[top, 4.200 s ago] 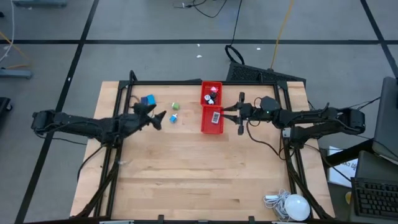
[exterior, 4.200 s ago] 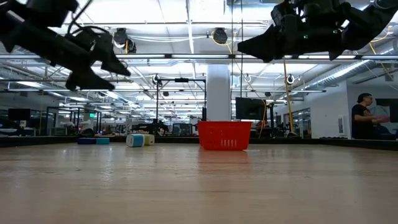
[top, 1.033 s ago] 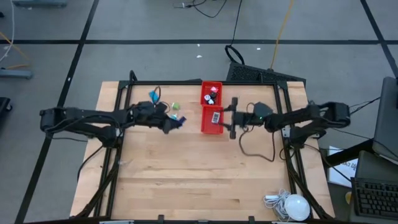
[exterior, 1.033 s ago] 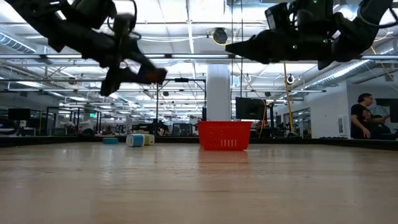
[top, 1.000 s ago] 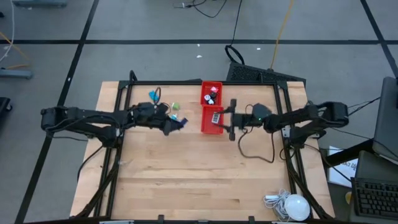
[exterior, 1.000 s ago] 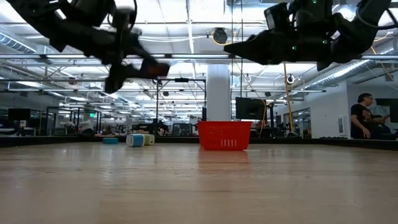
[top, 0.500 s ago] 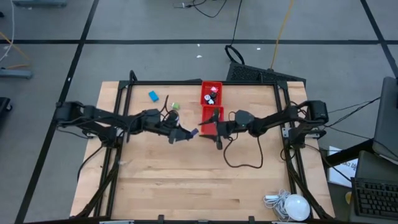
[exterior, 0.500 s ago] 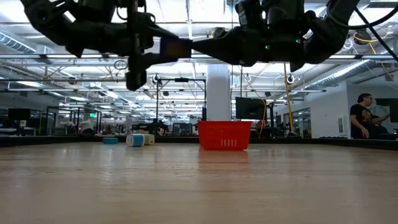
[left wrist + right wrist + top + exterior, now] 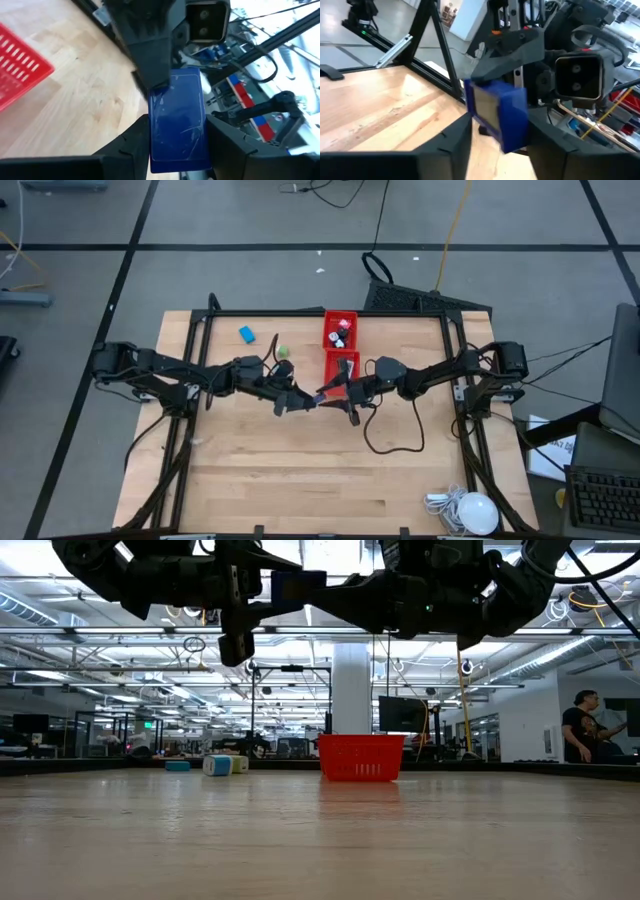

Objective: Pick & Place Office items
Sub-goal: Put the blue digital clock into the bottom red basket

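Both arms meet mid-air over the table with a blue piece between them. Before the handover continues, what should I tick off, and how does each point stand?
1. Left hand shut on the blue block: ok.
2. Right hand lined up with the block, a finger on each side: ok.
3. Right hand's fingers firmly closed on the block: cannot tell.
4. Block lifted clear of the table: ok, both hands hang well above the wood in the low view.
5. Red tray close behind the meeting point, with bare floor in its near compartment: ok.
6. Remaining pieces, the light blue piece and the green piece, away from both arms: ok.
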You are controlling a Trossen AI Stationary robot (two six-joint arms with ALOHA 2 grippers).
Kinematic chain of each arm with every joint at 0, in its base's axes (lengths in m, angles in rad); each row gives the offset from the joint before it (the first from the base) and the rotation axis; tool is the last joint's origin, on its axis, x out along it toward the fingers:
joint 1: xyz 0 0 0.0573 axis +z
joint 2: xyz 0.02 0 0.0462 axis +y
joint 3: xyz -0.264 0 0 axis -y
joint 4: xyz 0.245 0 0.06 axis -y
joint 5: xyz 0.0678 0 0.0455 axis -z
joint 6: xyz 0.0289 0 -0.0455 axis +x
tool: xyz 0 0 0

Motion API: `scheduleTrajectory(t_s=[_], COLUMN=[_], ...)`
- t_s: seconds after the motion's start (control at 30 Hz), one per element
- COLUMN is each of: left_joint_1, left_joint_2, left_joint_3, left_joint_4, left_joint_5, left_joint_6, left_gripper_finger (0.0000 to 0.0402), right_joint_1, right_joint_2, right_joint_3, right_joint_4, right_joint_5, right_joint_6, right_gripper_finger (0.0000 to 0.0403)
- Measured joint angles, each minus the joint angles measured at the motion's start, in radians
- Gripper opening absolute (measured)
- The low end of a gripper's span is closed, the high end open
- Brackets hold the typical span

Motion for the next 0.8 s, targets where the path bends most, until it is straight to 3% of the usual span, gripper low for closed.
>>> scheduleTrajectory(t_s=[0.23, 0.37, 0.53, 0.7, 0.8], left_joint_1=[-0.009, -0.006, 0.009, 0.096, 0.145], left_joint_2=[0.0, -0.001, -0.001, -0.047, -0.097], left_joint_3=[0.0, 0.0, 0.0, 0.001, 0.0], left_joint_4=[-0.036, -0.04, -0.031, -0.027, -0.039], left_joint_5=[-0.011, -0.013, -0.03, 0.11, 0.125], left_joint_6=[-0.015, -0.002, 0.112, 0.152, 0.242], left_gripper_finger=[0.0163, 0.0159, 0.0208, 0.026, 0.0281], right_joint_1=[0.0, -0.001, -0.003, -0.023, -0.054], right_joint_2=[-0.001, -0.002, -0.002, -0.021, -0.05], right_joint_3=[0.01, 0.014, 0.018, 0.022, 0.026], right_joint_4=[0.004, -0.016, -0.029, -0.096, -0.177], right_joint_5=[-0.042, -0.043, -0.026, -0.032, -0.029], right_joint_6=[-0.006, -0.035, -0.019, 0.039, 0.077], right_gripper_finger=[0.0055, 0.0051, 0.0051, 0.0051, 0.0051])
